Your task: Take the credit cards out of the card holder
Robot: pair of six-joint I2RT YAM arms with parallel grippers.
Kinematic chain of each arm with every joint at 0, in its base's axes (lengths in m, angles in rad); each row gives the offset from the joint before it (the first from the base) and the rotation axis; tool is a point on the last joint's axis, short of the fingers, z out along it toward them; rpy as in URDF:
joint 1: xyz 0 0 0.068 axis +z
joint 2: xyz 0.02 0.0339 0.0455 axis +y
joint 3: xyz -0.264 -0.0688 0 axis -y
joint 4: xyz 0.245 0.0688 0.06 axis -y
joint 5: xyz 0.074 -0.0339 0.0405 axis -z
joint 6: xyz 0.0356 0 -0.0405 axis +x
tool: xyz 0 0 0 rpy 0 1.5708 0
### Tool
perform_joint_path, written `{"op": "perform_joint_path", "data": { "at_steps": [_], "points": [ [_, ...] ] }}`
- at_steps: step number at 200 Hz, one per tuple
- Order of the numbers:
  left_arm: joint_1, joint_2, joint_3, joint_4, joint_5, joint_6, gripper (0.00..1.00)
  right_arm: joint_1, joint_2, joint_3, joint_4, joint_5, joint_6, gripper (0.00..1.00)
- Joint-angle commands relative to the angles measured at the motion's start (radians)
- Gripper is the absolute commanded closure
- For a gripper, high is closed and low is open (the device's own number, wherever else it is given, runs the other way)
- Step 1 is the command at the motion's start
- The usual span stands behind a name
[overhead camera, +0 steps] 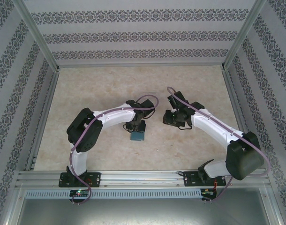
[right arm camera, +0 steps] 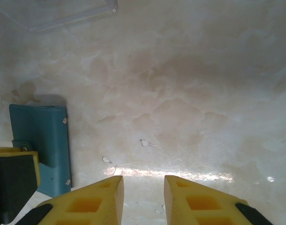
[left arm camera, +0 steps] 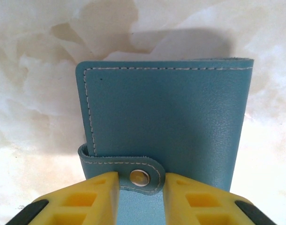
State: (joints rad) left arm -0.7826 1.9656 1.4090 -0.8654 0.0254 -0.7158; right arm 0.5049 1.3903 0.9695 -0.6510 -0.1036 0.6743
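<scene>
Two yellow fingers of the left gripper were set astride the snap tab of the card holder, which was laid flat and fastened shut on the marbled table. Whether the tab was pinched or merely straddled could not be told. The right gripper was held parted and empty near the holder. The credit cards were judged to be enclosed. The snap would best be popped by lifting the tab's free end while the cover was pinned down by the other gripper. Otherwise the whole holder would likely be dragged.
</scene>
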Motion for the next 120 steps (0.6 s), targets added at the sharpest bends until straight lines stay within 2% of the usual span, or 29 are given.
{"op": "perform_joint_path", "data": {
  "at_steps": [1,19,64,120],
  "points": [
    [0.014,-0.003,-0.027,0.026,0.020,0.026,0.75,0.028,0.021,-0.023,0.034,-0.033,0.026,0.71],
    [0.018,-0.023,-0.042,0.056,0.038,0.035,0.80,0.042,0.040,-0.045,0.090,-0.087,0.045,0.71],
    [0.030,-0.103,-0.109,0.177,0.133,0.049,0.84,0.058,0.105,-0.129,0.324,-0.276,0.107,0.68],
    [0.052,-0.180,-0.182,0.304,0.253,0.038,0.86,0.069,0.198,-0.149,0.454,-0.379,0.131,0.59]
  ]
}}
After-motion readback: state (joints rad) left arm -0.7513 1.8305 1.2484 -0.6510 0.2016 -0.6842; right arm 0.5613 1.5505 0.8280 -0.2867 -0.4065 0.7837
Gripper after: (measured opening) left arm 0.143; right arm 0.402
